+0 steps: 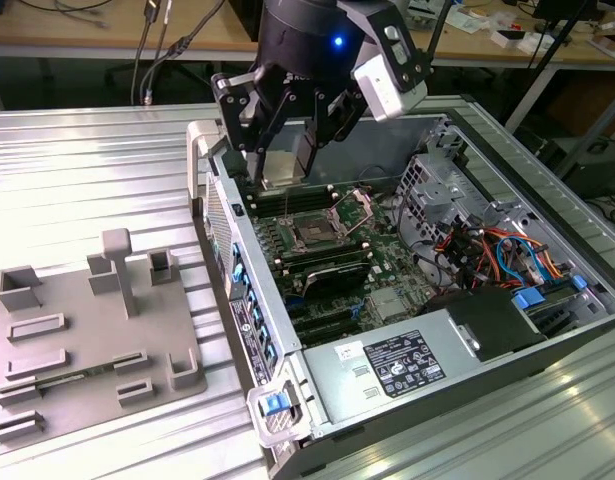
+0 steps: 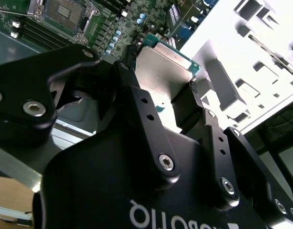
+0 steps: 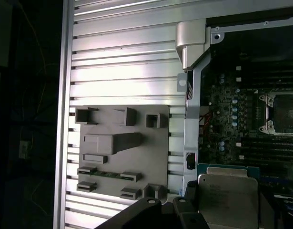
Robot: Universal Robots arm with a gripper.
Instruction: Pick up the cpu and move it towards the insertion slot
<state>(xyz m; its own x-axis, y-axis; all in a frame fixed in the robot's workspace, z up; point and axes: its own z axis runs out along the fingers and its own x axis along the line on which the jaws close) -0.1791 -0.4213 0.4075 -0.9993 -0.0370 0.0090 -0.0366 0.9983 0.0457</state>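
1. In the exterior view I see my gripper (image 1: pixel 287 150) hanging above the far left part of the open computer case (image 1: pixel 547 330). Its black fingers are closed on the cpu (image 1: pixel 279 167), a flat silvery square held on edge between them, lifted clear of the board. The insertion slot (image 1: pixel 315 234), with a dark centre and a shiny metal frame, lies on the green motherboard (image 1: pixel 387 262) just below the gripper and a little to the exterior view's right. The grey fixture plate (image 1: pixel 82 330) with raised blocks sits on the ribbed metal table (image 1: pixel 87 170), well apart on the exterior view's left. A silver power-supply box (image 1: pixel 397 365) fills the near end of the case.

2. In the second wrist view I look along the black fingers (image 2: pixel 136 109) at the cpu (image 2: pixel 163 71), clamped between them; its green edge shows at the tip. The insertion slot (image 2: pixel 65 12) lies beyond on the board, apart from the chip. The fixture plate (image 2: pixel 241 67) shows pale and bright to one side.

3. In the first wrist view the cpu (image 3: pixel 227 200) sits in the grip over the edge of the case, its metal top facing me. The insertion slot (image 3: pixel 284 114) lies further into the case, apart from the chip. The fixture plate (image 3: pixel 120 152) rests outside the case on the table (image 3: pixel 127 62).
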